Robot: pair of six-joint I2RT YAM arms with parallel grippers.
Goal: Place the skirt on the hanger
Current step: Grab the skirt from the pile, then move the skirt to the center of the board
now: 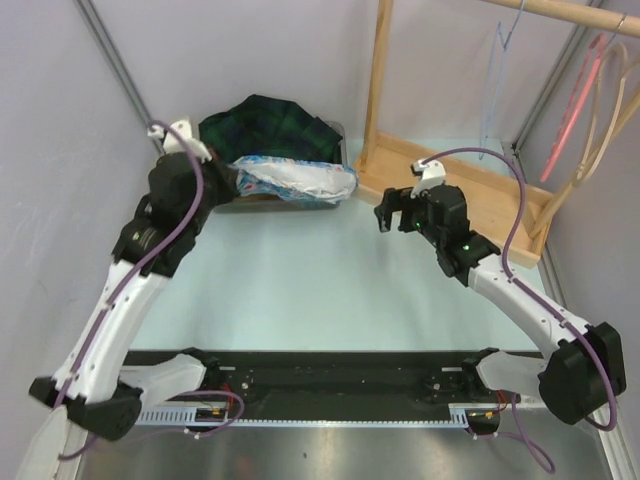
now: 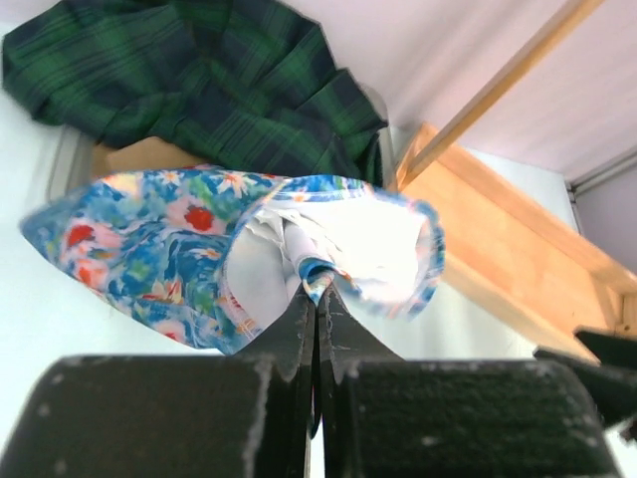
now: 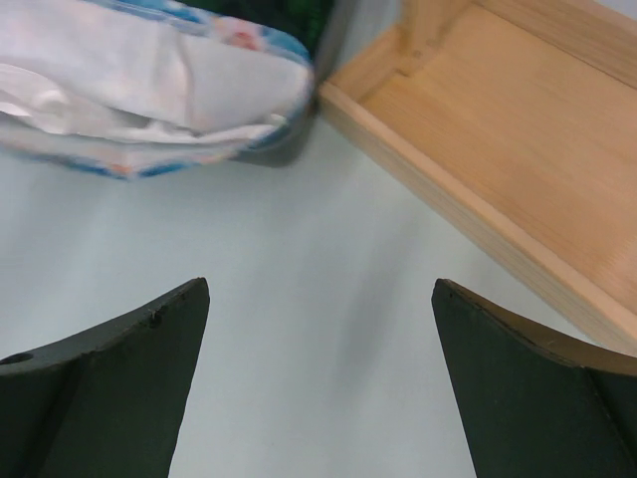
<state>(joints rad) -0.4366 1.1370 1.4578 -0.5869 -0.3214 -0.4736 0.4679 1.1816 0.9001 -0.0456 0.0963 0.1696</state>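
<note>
So the left pincer (image 2: 316, 295) is clamped tight on a pinch of the floral skirt (image 2: 169, 249), right at the white inner lining where the fabric bunches up; you can see that dead centre in the left wrist view, jaws pressed together with cloth caught between the tips. The skirt itself sits in the upper middle of the top view, a blue flowery bundle with red and white blossoms, its open end and white inside facing right toward the wooden rack (image 1: 470, 195). Just behind it, further up the frame, there's a dark green plaid garment (image 1: 265, 120) heaped up, touching or overlapping the floral one at the back. The plaid one seems to be piled on some kind of box, though it's mostly covered, so hard to say. The right pincer (image 3: 320, 289) is wide open and holding nothing, hovering over bare pale tabletop (image 1: 300, 290) in the gap between the skirt's open end and the rack's base. Up in the top right corner of the overhead shot, a clear bluish hanger (image 1: 497, 75) and a pink hanger (image 1: 578, 105) hang from the rack's rod (image 1: 570, 12), well apart from the skirt.
</note>
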